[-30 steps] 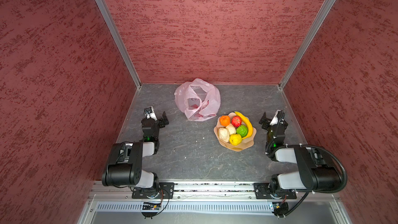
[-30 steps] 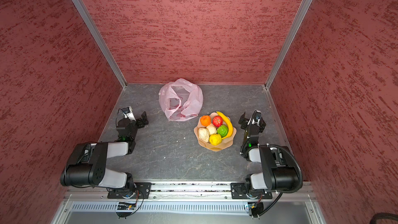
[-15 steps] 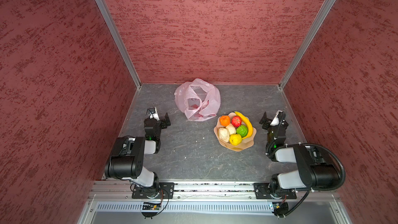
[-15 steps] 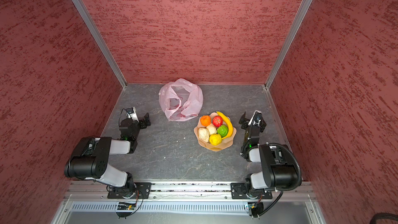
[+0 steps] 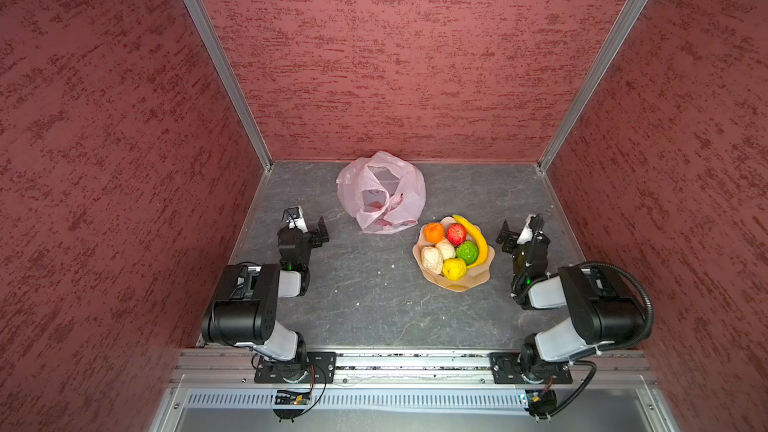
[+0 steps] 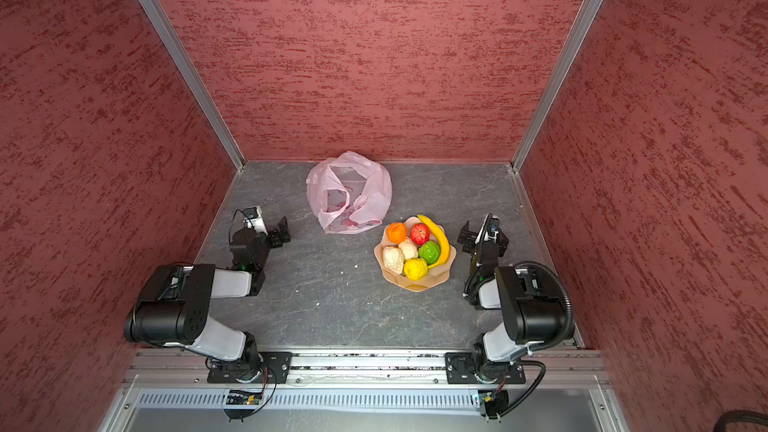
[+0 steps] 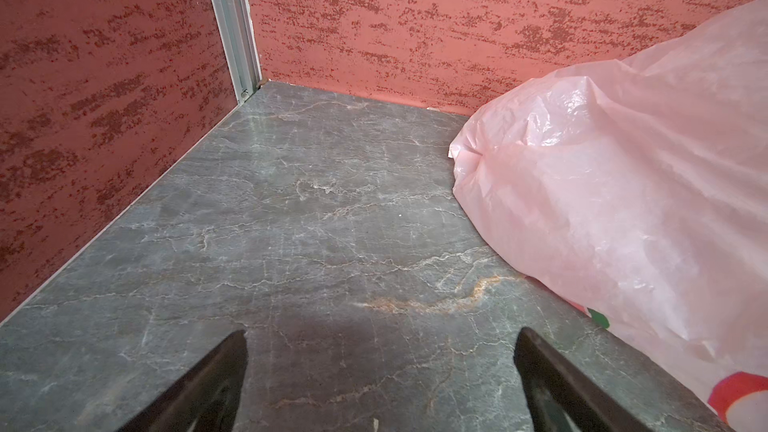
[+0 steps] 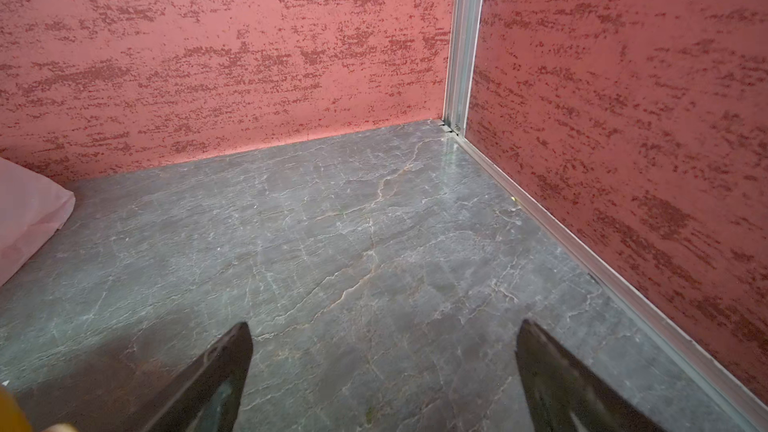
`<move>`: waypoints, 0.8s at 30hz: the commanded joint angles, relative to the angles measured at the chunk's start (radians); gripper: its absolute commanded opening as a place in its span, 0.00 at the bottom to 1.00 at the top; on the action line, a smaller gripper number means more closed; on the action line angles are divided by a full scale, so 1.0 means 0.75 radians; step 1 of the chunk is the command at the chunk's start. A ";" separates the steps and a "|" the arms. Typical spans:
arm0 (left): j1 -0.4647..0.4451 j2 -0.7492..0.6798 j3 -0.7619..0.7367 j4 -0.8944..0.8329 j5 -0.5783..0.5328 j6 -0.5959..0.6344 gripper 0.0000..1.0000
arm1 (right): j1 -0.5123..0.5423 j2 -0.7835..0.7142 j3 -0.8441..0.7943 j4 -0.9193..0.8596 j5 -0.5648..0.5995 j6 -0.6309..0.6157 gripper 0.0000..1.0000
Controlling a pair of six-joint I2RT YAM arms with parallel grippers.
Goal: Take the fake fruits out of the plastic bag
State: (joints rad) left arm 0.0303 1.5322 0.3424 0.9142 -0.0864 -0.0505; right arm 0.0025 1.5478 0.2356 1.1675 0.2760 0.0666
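Both arms have barely moved, hands still near the plate and bag, left hand [image 5: 309, 228] and right hand [image 5: 519, 231] released and empty. All seven fake fruits [image 5: 453, 249] fill the plate [image 5: 478, 278] right of centre; the plastic bag [image 5: 380, 193] (apparently emptied) lies upper-centre. Unloading looks done; next, just park.

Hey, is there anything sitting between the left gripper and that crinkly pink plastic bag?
Nothing visible. Only bare grey marbled tabletop lies between the left gripper and the thin translucent pale-pink plastic bag. The tan wavy-edged plate of toy fruits sits off that path.
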 commanded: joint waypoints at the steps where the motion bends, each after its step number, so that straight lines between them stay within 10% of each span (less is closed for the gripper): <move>1: -0.011 0.002 0.018 0.029 -0.009 0.019 0.99 | -0.011 0.003 0.043 0.024 -0.032 -0.025 0.99; 24: -0.029 0.004 0.024 0.023 -0.044 0.035 0.99 | -0.013 0.003 0.041 0.024 -0.032 -0.026 0.99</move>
State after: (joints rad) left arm 0.0143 1.5322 0.3443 0.9142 -0.1127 -0.0433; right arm -0.0013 1.5486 0.2546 1.1671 0.2646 0.0666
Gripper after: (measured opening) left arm 0.996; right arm 0.990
